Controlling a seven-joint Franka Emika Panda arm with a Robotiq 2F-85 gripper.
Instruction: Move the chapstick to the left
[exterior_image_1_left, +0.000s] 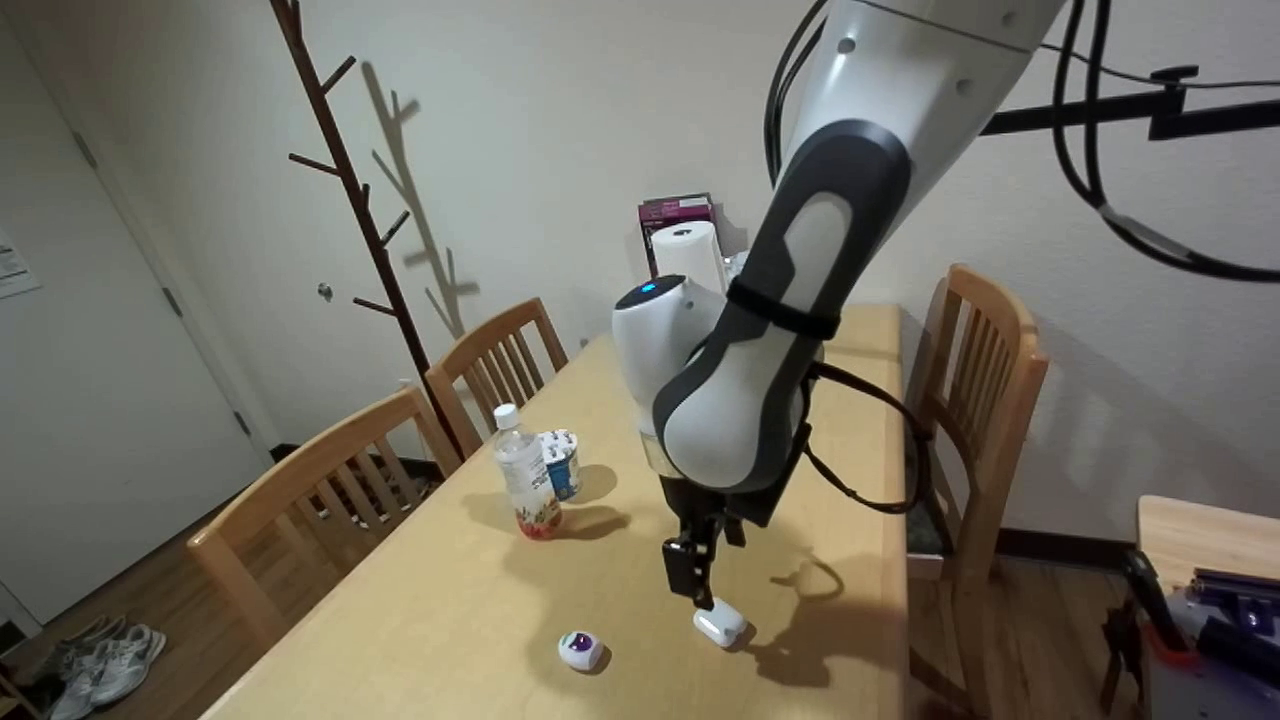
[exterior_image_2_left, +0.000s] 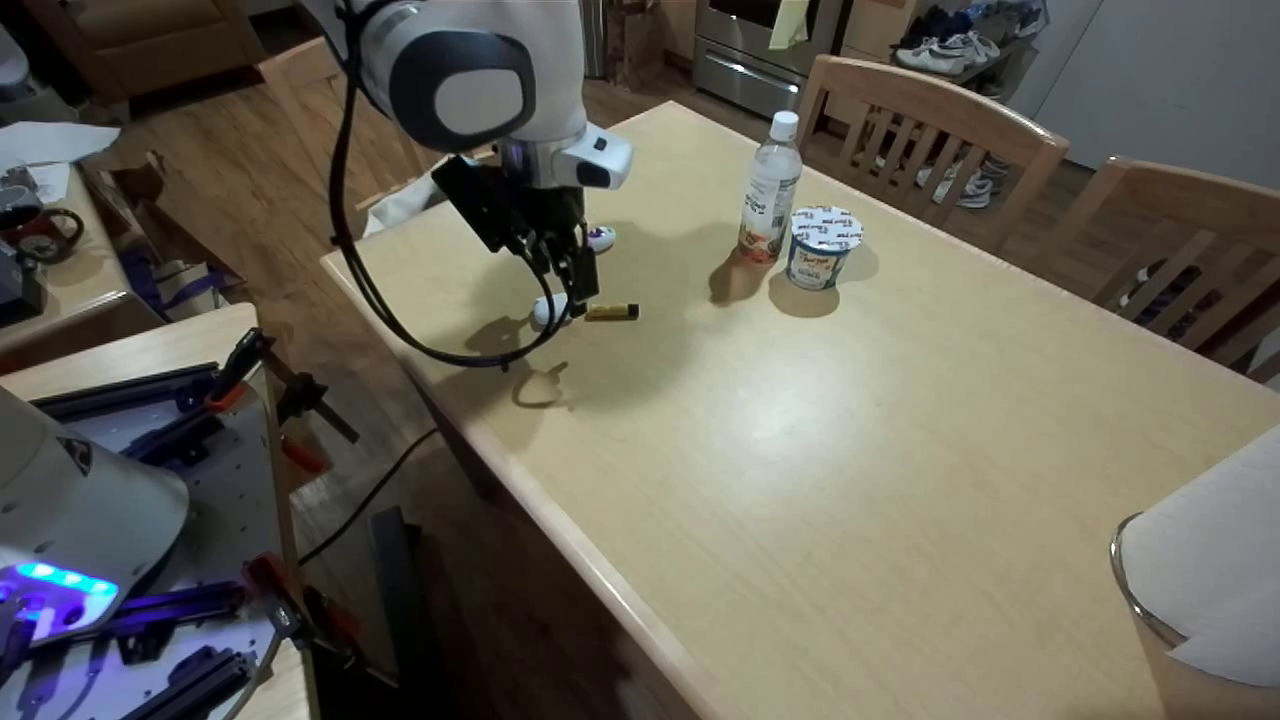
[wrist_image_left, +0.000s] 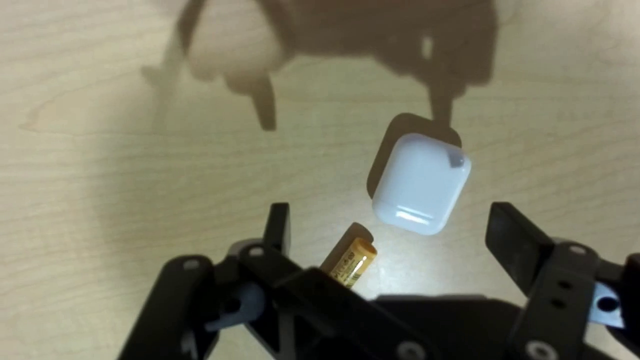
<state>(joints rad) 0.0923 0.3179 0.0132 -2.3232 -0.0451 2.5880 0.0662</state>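
Observation:
The chapstick (exterior_image_2_left: 612, 312) is a slim yellow tube with a dark cap, lying on the table in an exterior view. In the wrist view its yellow end (wrist_image_left: 354, 262) shows between my fingers, nearer the left finger; its other end is hidden behind the gripper's linkage. I cannot make it out in the exterior view where my gripper (exterior_image_1_left: 715, 568) stands in front. My gripper (wrist_image_left: 392, 225) is open, with nothing held, above the table and over the chapstick. It also shows in an exterior view (exterior_image_2_left: 575, 285).
A white rounded block (wrist_image_left: 422, 184) lies close beside the chapstick and also shows in an exterior view (exterior_image_1_left: 720, 623). A white round piece with a purple centre (exterior_image_1_left: 580, 650) lies near. A bottle (exterior_image_1_left: 527, 480) and a cup (exterior_image_1_left: 563, 470) stand farther off on the table (exterior_image_2_left: 850, 450).

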